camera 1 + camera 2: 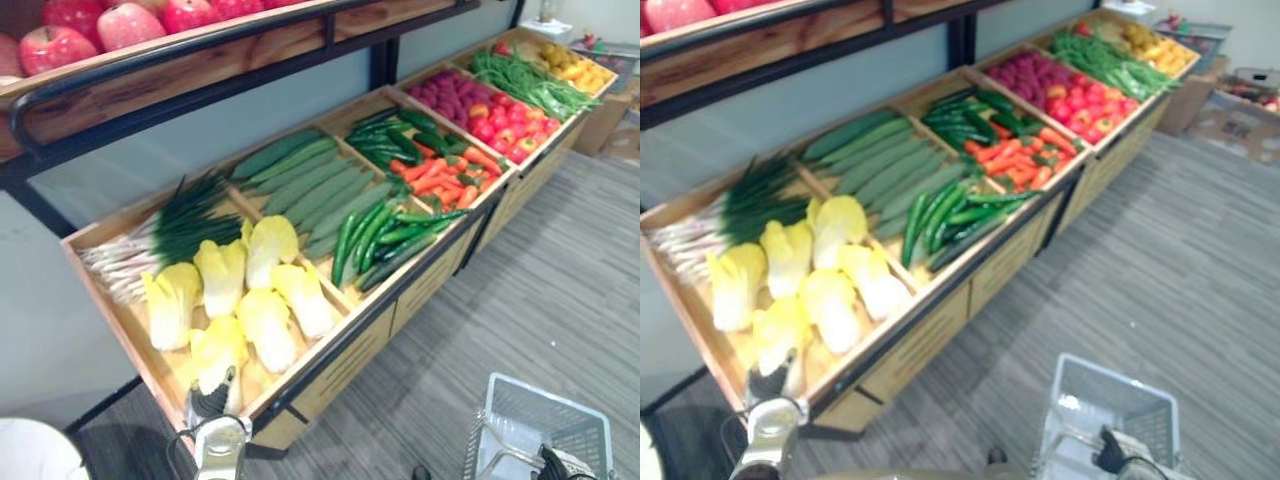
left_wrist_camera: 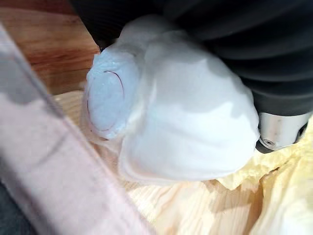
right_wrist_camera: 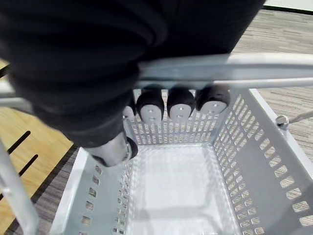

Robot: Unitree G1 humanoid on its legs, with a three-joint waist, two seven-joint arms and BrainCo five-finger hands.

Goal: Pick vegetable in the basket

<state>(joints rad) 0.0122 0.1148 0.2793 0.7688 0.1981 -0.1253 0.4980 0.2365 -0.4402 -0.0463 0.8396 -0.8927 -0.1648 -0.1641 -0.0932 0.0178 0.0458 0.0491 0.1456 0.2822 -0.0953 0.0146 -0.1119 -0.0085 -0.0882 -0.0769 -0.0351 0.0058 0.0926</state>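
Several pale yellow napa cabbages (image 1: 265, 330) lie in the nearest wooden bin (image 1: 120, 320) of the vegetable stand. My left hand (image 1: 212, 400) reaches over the bin's front edge onto the nearest cabbage (image 1: 215, 350). In the left wrist view that cabbage's white stem end (image 2: 181, 117) sits right against the hand's dark cover (image 2: 254, 44), hiding the fingers. A grey perforated basket (image 1: 540, 420) hangs low at the right, empty inside (image 3: 274, 166). My right hand (image 1: 555, 462) is shut on its metal handle (image 3: 234, 68), fingers (image 3: 181, 105) curled round the bar.
Spring onions (image 1: 150, 240) lie behind the cabbages. Further right are cucumbers (image 1: 300, 175), green peppers (image 1: 385, 235), carrots (image 1: 445, 170) and tomatoes (image 1: 510, 125). Red apples (image 1: 90, 30) fill a shelf above. Grey carpet (image 1: 560, 290) runs along the stand's front.
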